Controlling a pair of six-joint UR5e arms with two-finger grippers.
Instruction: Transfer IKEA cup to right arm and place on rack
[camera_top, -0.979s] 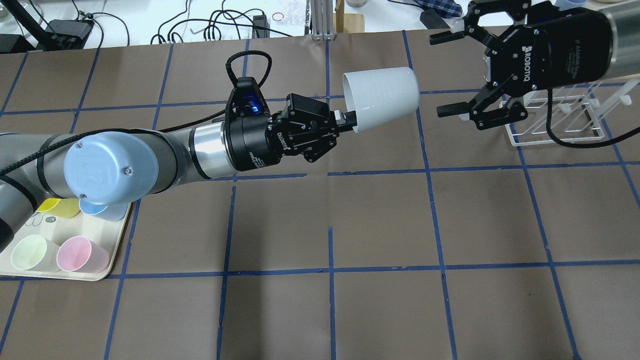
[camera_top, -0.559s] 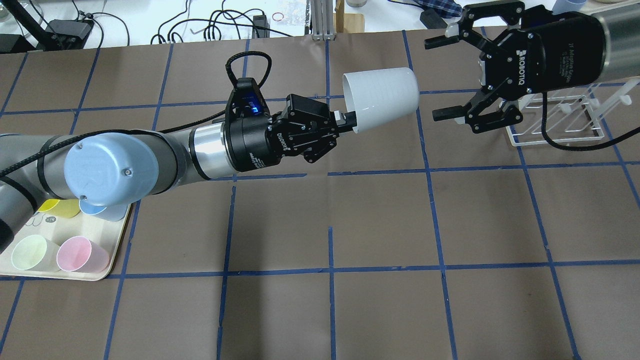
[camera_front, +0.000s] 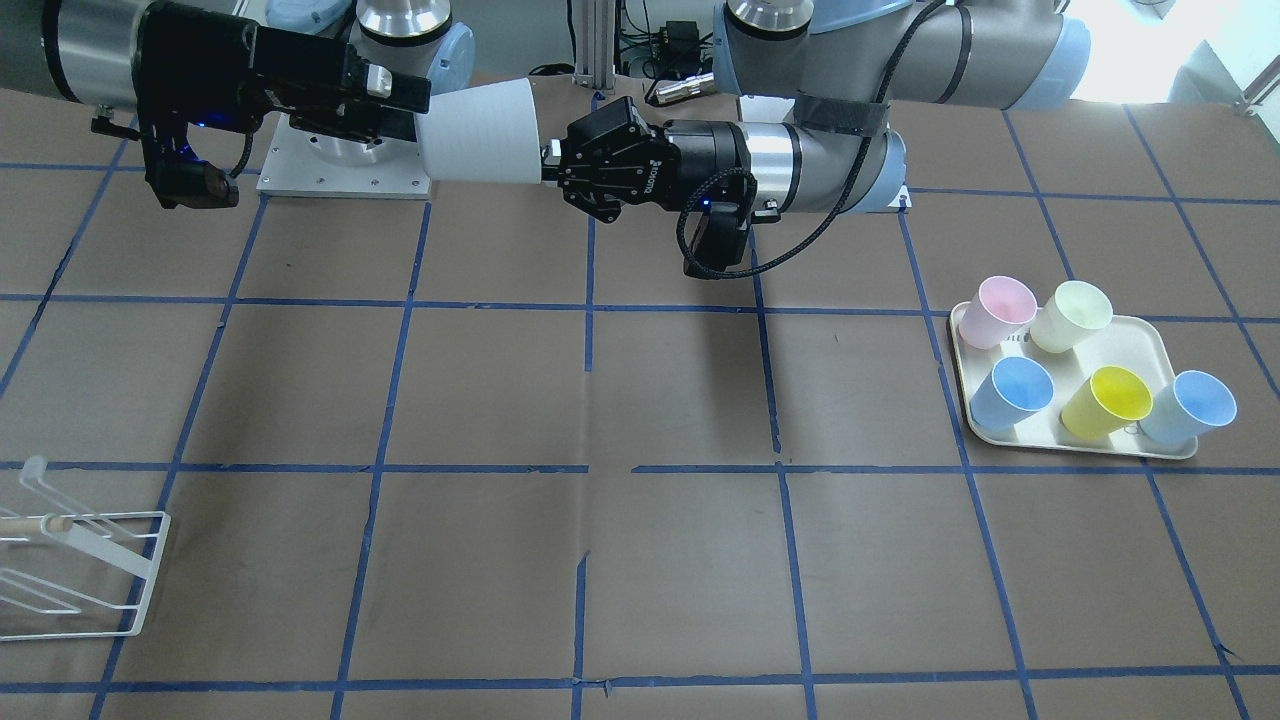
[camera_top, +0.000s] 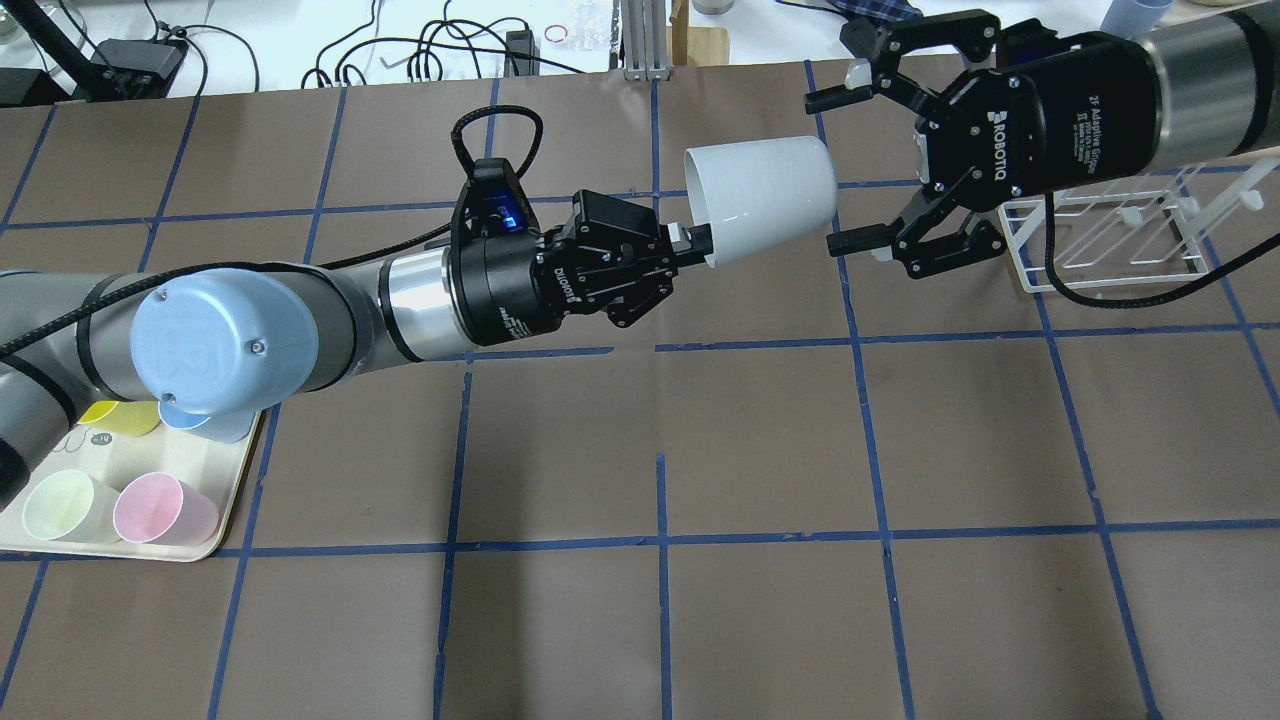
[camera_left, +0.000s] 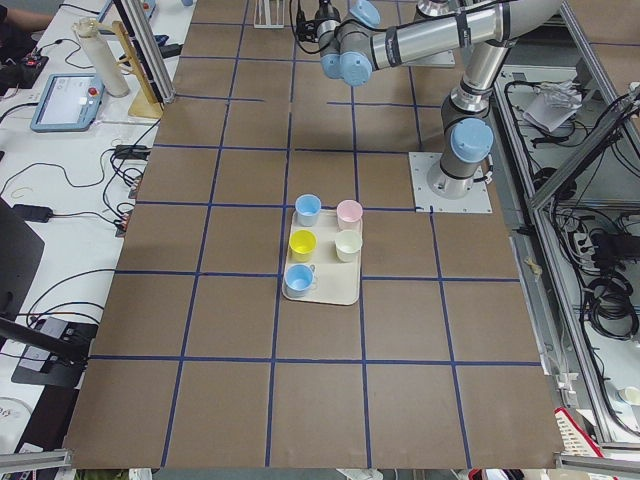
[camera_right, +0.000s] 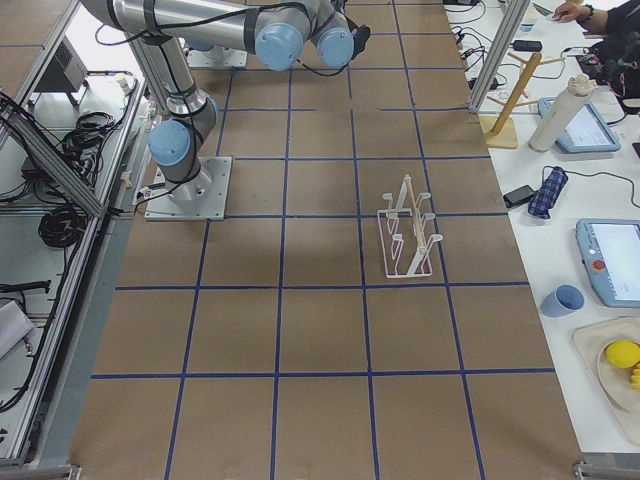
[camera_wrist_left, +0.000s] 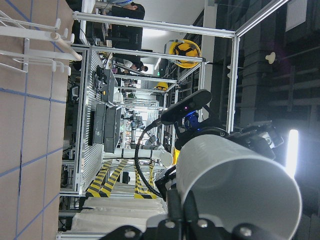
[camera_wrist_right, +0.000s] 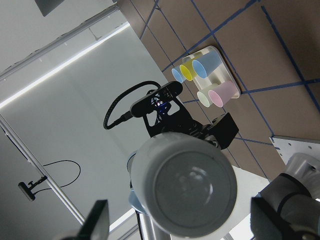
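Over table (camera_top: 760, 450), left fingers (camera_top: 695, 240) pinch cup (camera_top: 765, 190).

Well behind the jaws of the left gripper (camera_top: 698, 240), and farther still from those of the right gripper (camera_top: 825, 170), we see a cream tray (camera_front: 1130, 345) on the brown table (camera_front: 640, 400), which is taped with blue grid lines and lies below both sets of jaws. Five cups stand in the tray, mouths up: a pink cup (camera_front: 1000, 308) and a pale-green cup (camera_front: 1072, 315) in one row, a blue cup (camera_front: 1015, 392), a yellow cup (camera_front: 1108, 402) and a second blue cup (camera_front: 1190, 408) in the other. The pink cup sits nearest the jaws. Black cables (camera_top: 430, 45) lie beyond the table's far edge.
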